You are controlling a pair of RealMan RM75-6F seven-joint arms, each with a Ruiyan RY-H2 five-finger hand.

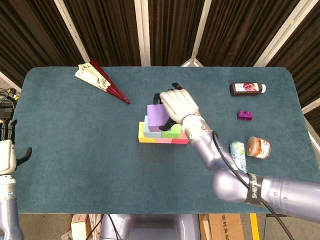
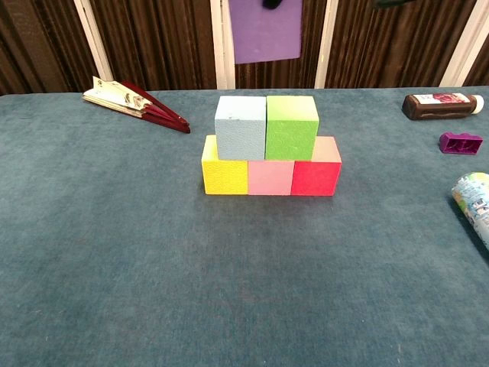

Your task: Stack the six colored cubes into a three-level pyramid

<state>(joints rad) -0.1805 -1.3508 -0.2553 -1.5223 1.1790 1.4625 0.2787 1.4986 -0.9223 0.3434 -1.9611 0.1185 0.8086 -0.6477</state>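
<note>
While your right hand (image 1: 178,103) grips the purple cube (image 1: 158,115), its fingers (image 1: 161,95) curl over the cube's far edge, and the cube hangs clear above the stack, not touching it.

Under your fingers, second level: blue cube (image 2: 240,127) and green cube (image 2: 291,126), side by side and touching.

Below those, bottom level: yellow cube (image 2: 224,175), pink cube (image 2: 270,178), red cube (image 2: 316,177), in a touching row on the table (image 1: 75,150).

In the chest view the purple cube (image 2: 265,30) sits at the top of the frame, over the seam between blue and green; only a dark fingertip shows at its top edge.

Well to the left of your fingers, near the far edge: a folded fan (image 1: 101,81), lying flat.

To the right of your fingers, well apart: a dark bottle (image 1: 247,88) on its side; nearer than that, a small purple brick (image 1: 245,115).

Beside your forearm, right of it: a can (image 1: 239,155) lying down, and a brown-lidded jar (image 1: 258,147) just beside it.

Your left hand (image 1: 7,152) is at the near left edge, off the table, holding nothing, fingers straight and apart.
</note>
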